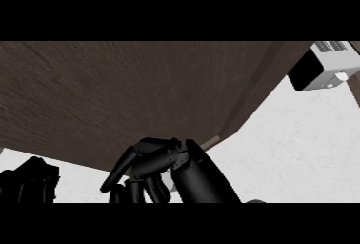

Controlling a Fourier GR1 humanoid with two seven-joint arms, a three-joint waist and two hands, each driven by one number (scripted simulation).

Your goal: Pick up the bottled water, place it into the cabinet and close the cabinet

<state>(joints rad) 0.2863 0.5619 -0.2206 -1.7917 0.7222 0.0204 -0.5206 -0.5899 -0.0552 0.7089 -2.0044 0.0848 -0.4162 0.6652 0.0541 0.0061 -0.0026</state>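
Head view: I'm seeing the dark wooden cabinet door (126,95) filling most of the frame, its far side cut off at the top edge. The right hand (158,164) is sitting at the door's lower edge, fingers (116,174) curling downward; I can't tell whether they're closing on anything or just bunching. The bottled water isn't showing anywhere I'm looking, so I can't place it. If it's behind those fingers or behind the door, it's hidden. The left hand (28,183) is poking in at the lower left, mostly cut off by the frame, finger state unreadable. Past the fingers, up and to the right, the white counter (302,152) is showing, plus a white-and-black appliance (320,66), only partly in frame.
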